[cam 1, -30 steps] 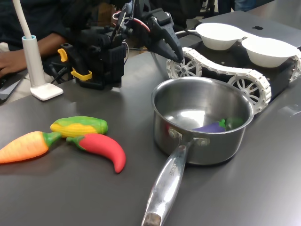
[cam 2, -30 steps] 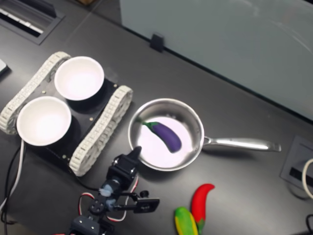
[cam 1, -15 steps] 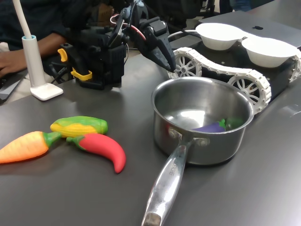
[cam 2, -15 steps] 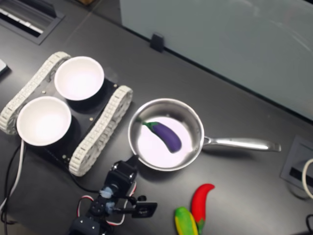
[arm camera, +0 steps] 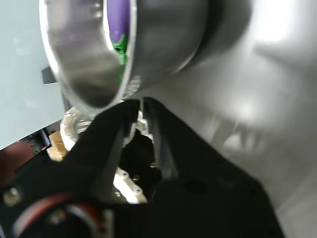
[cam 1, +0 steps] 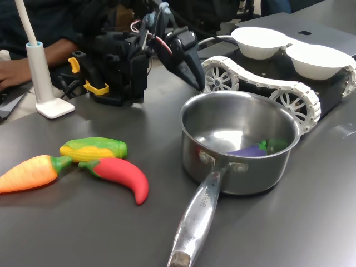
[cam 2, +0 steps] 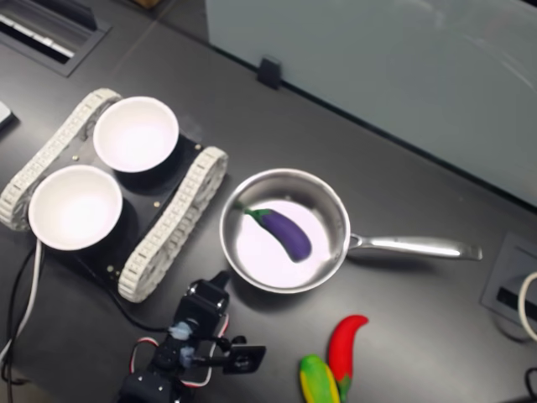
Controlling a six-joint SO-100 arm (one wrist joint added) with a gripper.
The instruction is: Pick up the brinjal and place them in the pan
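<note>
We find the brinjal (cam 2: 283, 232) lying flat on the pan (cam 2: 329, 204) floor, green cap toward the second exterior view's left; in the first exterior view only its far end (cam 1: 251, 149) shows above the rim. Pan handle (cam 2: 415, 247) points to the second exterior view's right. The gripper (cam 1: 196, 82) hangs just outside the pan rim, w/ nothing between its fingers; in the wrist view the jaws sit nearly closed, a thin gap left. On the tabletop (cam 1: 100, 222), well apart from the pan, we note a chili (cam 1: 123, 176), corn (cam 1: 94, 148) and carrot (cam 1: 30, 173). Two bowls (cam 2: 136, 134) rest on a tracked vehicle (cam 2: 172, 220).
</note>
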